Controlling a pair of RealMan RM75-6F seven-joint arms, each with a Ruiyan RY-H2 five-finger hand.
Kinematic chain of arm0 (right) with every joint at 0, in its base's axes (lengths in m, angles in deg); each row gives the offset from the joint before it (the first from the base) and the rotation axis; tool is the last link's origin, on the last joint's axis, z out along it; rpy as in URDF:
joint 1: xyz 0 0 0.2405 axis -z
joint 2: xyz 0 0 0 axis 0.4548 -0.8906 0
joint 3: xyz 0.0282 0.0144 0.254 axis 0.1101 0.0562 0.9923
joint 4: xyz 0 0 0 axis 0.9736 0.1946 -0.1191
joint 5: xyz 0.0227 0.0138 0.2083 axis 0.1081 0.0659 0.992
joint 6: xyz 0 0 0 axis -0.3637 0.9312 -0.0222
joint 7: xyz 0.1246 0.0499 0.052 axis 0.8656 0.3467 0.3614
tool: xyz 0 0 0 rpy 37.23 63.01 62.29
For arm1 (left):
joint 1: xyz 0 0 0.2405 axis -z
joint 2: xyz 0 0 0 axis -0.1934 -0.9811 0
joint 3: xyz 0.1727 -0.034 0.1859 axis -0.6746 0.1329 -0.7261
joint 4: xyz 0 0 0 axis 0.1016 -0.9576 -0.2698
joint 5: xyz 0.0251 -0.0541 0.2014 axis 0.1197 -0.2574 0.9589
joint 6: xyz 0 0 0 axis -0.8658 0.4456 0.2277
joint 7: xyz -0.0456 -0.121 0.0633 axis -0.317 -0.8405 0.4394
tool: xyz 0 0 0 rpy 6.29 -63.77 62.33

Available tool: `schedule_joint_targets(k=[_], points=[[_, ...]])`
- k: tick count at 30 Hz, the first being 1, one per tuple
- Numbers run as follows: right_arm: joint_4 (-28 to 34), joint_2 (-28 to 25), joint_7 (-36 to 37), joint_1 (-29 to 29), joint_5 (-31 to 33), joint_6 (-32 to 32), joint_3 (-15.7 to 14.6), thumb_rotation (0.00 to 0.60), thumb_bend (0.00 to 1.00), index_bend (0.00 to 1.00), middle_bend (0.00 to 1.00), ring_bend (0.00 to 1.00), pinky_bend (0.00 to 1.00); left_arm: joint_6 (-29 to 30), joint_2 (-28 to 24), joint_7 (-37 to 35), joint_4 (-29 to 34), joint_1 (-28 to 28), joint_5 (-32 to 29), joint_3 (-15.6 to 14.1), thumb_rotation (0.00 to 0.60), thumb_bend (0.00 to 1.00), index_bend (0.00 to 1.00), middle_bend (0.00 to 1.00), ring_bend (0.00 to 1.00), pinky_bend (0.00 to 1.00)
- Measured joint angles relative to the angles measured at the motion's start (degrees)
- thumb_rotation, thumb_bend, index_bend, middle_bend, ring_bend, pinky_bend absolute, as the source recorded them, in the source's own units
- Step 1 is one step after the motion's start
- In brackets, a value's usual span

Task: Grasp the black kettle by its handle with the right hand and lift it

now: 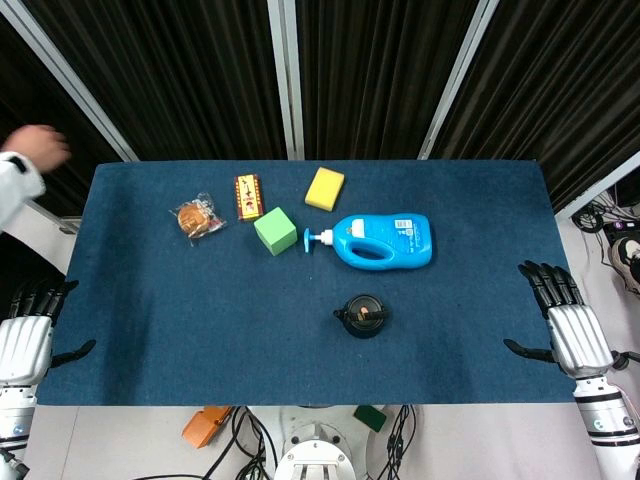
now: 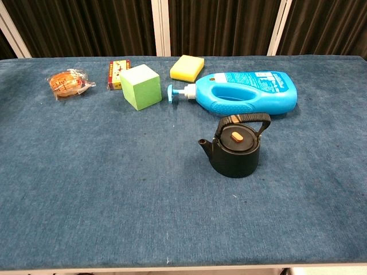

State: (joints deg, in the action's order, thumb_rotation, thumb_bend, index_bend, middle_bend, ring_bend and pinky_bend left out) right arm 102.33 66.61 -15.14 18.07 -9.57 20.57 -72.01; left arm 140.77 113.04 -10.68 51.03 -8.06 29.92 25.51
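The right hand (image 1: pixel 567 322) rests at the table's (image 1: pixel 150 330) right edge, fingers spread, holding nothing, well apart from the black kettle (image 1: pixel 362 316); bare cloth lies between. The left hand (image 1: pixel 28 335) lies likewise empty. Behind the kettle lies a blue detergent bottle (image 1: pixel 385 240), then a green cube (image 1: pixel 276 231), yellow sponge (image 1: pixel 325 187).

black kettle (image 2: pixel 235 154) | squat, round, dark, small orange knob on its lid | standing upright on the blue cloth | my view: spout points left, arched handle (image 2: pixel 243 120) raised over the lid | lies just in front of the blue bottle, apart from it | untouched, not lifted
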Motion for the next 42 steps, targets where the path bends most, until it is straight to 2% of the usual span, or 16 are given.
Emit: schedule_joint_targets(k=[7,11,17,23,29,33,42], points=[[1.11,0.04,-0.9,-0.9,-0.45,-1.47,0.02,0.6,0.0,0.0,0.1,0.0,0.0,-0.52,0.04,0.01,-0.21,0.21,-0.17,0.16,0.6,0.02,0.17,0.19,0.11,0.0],[3.03,-0.44,-1.25,-2.56,-1.06,-4.5,-0.11,0.6,0.0,0.01,0.11,0.01,0.0,-0.41,0.07,-0.01,-0.17,0.17,-0.08,0.18,0.6,0.02,0.17,0.19,0.11,0.0],[8.6,0.26,-6.76,-7.84,0.51,-12.31,1.36,0.6,0.0,0.1,0.14,0.12,0.0,-0.28,0.07,-0.11,-0.08,0.25,0.27,0.26,0.6,0.02,0.17,0.19,0.11,0.0],[12.61,3.33,-17.77,-13.69,7.25,-19.33,3.91,0.6,0.0,0.27,0.24,0.23,0.0,-0.24,-0.03,-0.36,-0.38,-0.13,-0.04,0.1,0.6,0.02,0.17,0.19,0.11,0.0],[13.92,9.43,-30.6,-19.3,18.01,-22.91,5.99,0.6,0.0,0.38,0.33,0.34,0.0,-0.56,0.02,-0.89,-1.07,-0.33,-0.47,0.03,0.6,0.02,0.17,0.19,0.11,0.0],[13.89,15.21,-36.31,-22.72,24.61,-23.25,6.89,0.6,0.0,0.41,0.36,0.38,0.0,-0.83,0.2,-1.48,-1.63,-0.29,-0.58,0.08,0.6,0.02,0.17,0.19,0.11,0.0],[12.19,21.41,-43.4,-27.19,31.07,-22.32,6.31,0.6,0.0,0.46,0.4,0.42,0.0,-1.32,0.79,-2.65,-3.3,-0.23,-0.89,0.18,0.6,0.02,0.17,0.19,0.11,0.0]])
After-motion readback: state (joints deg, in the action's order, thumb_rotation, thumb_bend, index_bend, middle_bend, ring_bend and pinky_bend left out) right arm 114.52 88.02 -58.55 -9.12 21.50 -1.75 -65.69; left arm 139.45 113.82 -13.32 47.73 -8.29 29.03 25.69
